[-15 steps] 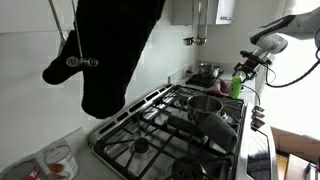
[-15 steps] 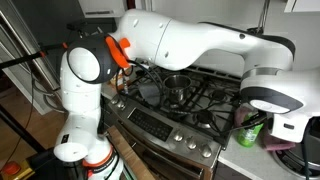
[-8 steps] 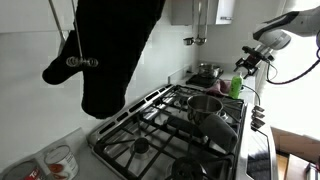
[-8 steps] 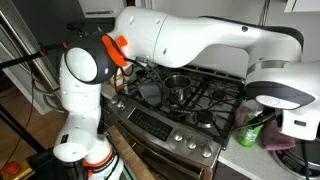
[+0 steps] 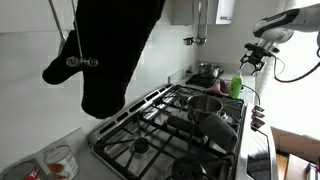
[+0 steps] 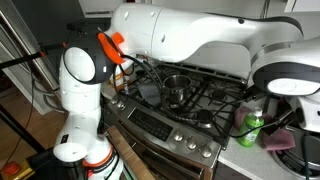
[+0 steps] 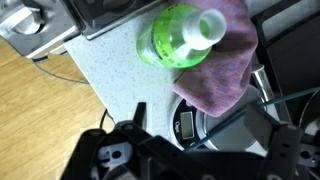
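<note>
Green bottle (image 7: 178, 38): upright on the counter (image 7: 110, 65), against a purple cloth (image 7: 228, 70).
My gripper (image 5: 250, 60): spread wide, empty, above it.
Handling: likely light, slippery plastic that tips easily; I would grip its body below the white cap (image 7: 210, 24).

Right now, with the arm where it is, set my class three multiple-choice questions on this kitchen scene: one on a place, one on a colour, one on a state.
1. Where does the green bottle stand?
A. On the counter beside the stove
B. Inside a pot on a burner
C. On the floor

2. What colour is the cloth next to it?
A. Yellow
B. Pinkish purple
C. Black

3. How is the claw?
A. Shut on the green bottle
B. Shut on the cloth
C. Open and empty, above the green bottle

Answers:
1 A: both exterior views show it on the counter past the stove's edge.
2 B: the wrist view shows its mauve folds.
3 C: its jaws stand apart with nothing between them.
</note>
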You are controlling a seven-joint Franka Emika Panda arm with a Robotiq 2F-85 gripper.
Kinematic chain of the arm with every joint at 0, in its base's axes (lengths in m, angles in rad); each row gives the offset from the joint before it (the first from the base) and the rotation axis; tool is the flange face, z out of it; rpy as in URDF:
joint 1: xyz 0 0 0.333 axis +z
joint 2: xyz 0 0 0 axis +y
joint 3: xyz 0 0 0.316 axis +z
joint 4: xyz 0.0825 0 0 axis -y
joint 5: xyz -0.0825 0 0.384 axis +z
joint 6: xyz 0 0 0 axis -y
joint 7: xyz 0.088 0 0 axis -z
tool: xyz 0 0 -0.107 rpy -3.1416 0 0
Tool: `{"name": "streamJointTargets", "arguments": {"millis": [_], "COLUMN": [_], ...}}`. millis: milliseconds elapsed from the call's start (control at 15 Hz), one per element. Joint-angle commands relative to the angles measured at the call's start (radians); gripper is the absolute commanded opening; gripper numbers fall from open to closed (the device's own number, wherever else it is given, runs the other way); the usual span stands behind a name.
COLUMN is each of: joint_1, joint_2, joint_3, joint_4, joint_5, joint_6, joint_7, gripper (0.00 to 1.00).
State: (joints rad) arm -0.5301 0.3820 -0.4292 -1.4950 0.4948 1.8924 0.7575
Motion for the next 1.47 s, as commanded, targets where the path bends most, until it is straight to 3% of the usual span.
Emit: {"name": "streamJointTargets", "arguments": {"millis": [0, 267, 467, 1000, 1067, 1400], "joint_1": [0.041, 0.096, 0.132, 0.22, 0.19, 0.21], "joint_2": [-0.025, -0.073, -0.139, -0.373, -0.267, -0.349], "joint_3": [-0.015, -0.023, -0.005, 0.06, 0.049, 0.071], "joint_4": [0.0, -0.032, -0.085, -0.255, -0.139, -0.212], "joint_5": [-0.181, -0.387, -0.496, -0.661, -0.605, -0.638], "joint_6": [0.06, 0.198, 0.253, 0.241, 0.223, 0.223], "joint_7": [-0.003, 0.009, -0.079, -0.352, -0.308, -0.343], "gripper": [1.0, 1.0, 1.0, 1.0, 1.0, 1.0]}}
